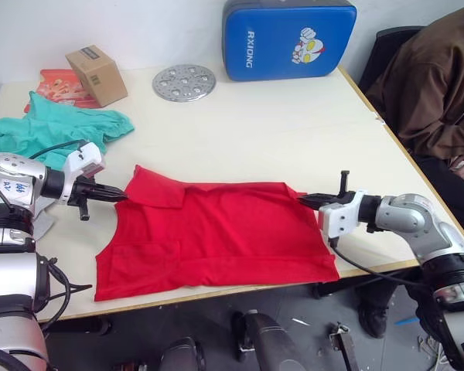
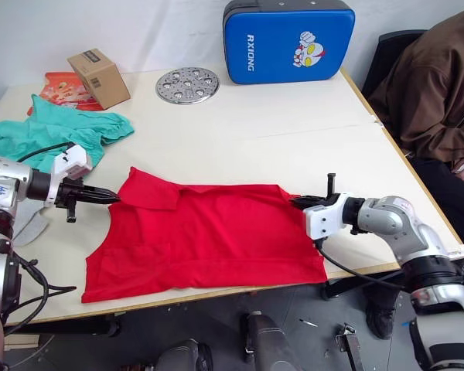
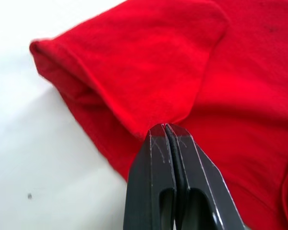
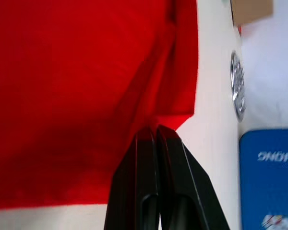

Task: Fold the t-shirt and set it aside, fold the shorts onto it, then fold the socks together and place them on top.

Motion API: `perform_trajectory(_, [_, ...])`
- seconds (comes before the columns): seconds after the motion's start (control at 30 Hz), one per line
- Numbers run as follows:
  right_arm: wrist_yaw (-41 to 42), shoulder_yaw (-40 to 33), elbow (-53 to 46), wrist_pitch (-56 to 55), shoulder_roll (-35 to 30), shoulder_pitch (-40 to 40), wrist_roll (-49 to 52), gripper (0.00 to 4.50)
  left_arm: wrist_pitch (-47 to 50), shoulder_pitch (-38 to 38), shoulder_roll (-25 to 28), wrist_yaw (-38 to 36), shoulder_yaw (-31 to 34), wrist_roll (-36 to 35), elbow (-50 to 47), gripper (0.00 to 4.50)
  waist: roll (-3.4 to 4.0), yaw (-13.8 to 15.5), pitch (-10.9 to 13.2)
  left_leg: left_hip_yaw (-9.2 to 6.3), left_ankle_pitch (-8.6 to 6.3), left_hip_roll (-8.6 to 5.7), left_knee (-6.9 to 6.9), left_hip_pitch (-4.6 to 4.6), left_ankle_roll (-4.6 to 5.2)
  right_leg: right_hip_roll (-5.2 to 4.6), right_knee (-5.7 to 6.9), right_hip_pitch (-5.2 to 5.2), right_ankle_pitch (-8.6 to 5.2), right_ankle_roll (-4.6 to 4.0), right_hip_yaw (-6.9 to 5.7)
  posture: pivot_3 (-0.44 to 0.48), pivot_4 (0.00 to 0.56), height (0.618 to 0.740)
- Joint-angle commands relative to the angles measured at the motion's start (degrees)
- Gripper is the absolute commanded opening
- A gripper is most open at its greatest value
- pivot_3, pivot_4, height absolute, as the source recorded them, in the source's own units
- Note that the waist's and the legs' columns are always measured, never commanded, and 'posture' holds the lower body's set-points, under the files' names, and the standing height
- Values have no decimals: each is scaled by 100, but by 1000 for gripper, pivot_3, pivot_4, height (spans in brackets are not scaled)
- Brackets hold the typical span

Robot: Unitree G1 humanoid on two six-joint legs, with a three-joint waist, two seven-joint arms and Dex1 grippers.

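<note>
T-shirt: the t-shirt (image 1: 216,236) lies spread flat on the near half of the table (image 1: 294,131), its far edge running between the two grippers and its near hem close to the table's front edge.
Left gripper: the left gripper (image 1: 114,194) sits at the shirt's far left corner, its fingers pressed together on a fold of red cloth beside the turned-over sleeve, as the left wrist view shows.
Right gripper: the right gripper (image 1: 309,200) meets the shirt's far right corner; its fingers look clamped shut with the cloth edge at their tips, though whether cloth truly lies between them is hard to tell from the right wrist view.
Feel: light, limp, thin cloth by its look; likely to sag and drape between two holds, and to slip from a shallow pinch.
Where to hold: at the two far corners, well inside the edge, both layers caught, so the fold falls even toward the near hem.
Risk: uneven lift may skew the fold or drag the shirt off the front edge.
Shorts: the shorts (image 1: 50,127) lie bunched at the table's far left, well apart from the shirt.
Other things: a cardboard box (image 1: 97,74), a round metal plate (image 1: 184,82) and a blue case (image 1: 288,39) stand along the far side.
</note>
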Motion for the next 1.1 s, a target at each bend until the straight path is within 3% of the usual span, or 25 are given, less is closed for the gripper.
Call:
perform_trajectory(0.03, [-459, 133, 199, -663, -161, -6, -425, 0, 242, 173, 156, -296, 36, -128, -264, 12, -2, -7, 0, 1, 0, 0, -1, 1, 0, 0, 0, 0, 0, 0, 0, 0, 150, 740])
perform_trajectory(0.2, [-868, 235, 274, -974, -309, 99, -789, 0, 756, 362, 126, -320, 139, -276, -632, 12, -7, 5, 3, 6, 2, 2, 1, 10, -3, 0, 7, 0, 1, -4, 3, 0, 150, 740])
perform_trajectory(0.37, [-815, 266, 377, -542, -296, 117, -545, 0, 1214, 544, 165, -425, 153, -431, -1039, 12, -9, -3, 2, 19, 2, 2, 2, 27, -4, -1, 17, 2, -2, -10, 14, 0, 150, 740])
perform_trajectory(0.5, [53, 175, -77, 337, -299, 254, 938, 1319, 1758, 540, 372, -737, 165, -649, -1371, 903, -15, -8, 6, 29, 3, 1, -1, 73, -8, 0, 28, 12, -5, -15, 23, 0, 150, 740])
perform_trajectory(0.63, [1189, -247, -1581, 2983, -320, 451, 3173, 2698, 2647, 544, 792, -843, 18, -1531, -2021, 2177, -20, -19, 12, 32, 3, 4, -5, 83, -15, 1, 39, 14, -7, -19, 28, 0, 150, 740])
perform_trajectory(0.7, [1413, -440, -2249, 4424, -316, 463, 3985, 3367, 3000, 436, 838, -843, 68, -1840, -2085, 2220, -18, 6, 12, 34, 2, 5, -3, 92, -17, 1, 46, 16, -9, -22, 31, 0, 150, 740])
perform_trajectory(0.77, [1359, -599, -2757, 6013, -184, 349, 4772, 3367, 3164, 149, 661, -727, 276, -1969, -1774, 2220, -19, 35, 12, 29, 2, 5, 3, 96, -17, 1, 47, 21, -11, -24, 29, 0, 150, 740])
perform_trajectory(0.83, [985, -667, -2938, 7369, 74, 138, 5151, 2997, 2931, -123, 337, -154, 401, -1923, -1393, 2220, -21, 55, 10, 26, 3, 5, 15, 91, -16, 1, 50, 22, -11, -25, 28, 0, 150, 740])
perform_trajectory(0.93, [663, -672, -3017, 8403, 465, -75, 5284, 2010, 2457, -366, -141, 568, 370, -1637, -1068, 1608, -26, 98, 7, 26, 2, 3, 20, 87, -14, -2, 49, 24, -11, -25, 28, 0, 150, 740])
perform_trajectory(1.1, [128, -543, -2853, 9290, 963, -269, 4945, 239, 1921, -548, -692, 1286, 146, -1142, -608, 16, -25, 82, 8, 32, 2, 7, 9, 62, -14, -1, 51, -8, -14, -28, 26, 0, 150, 740])
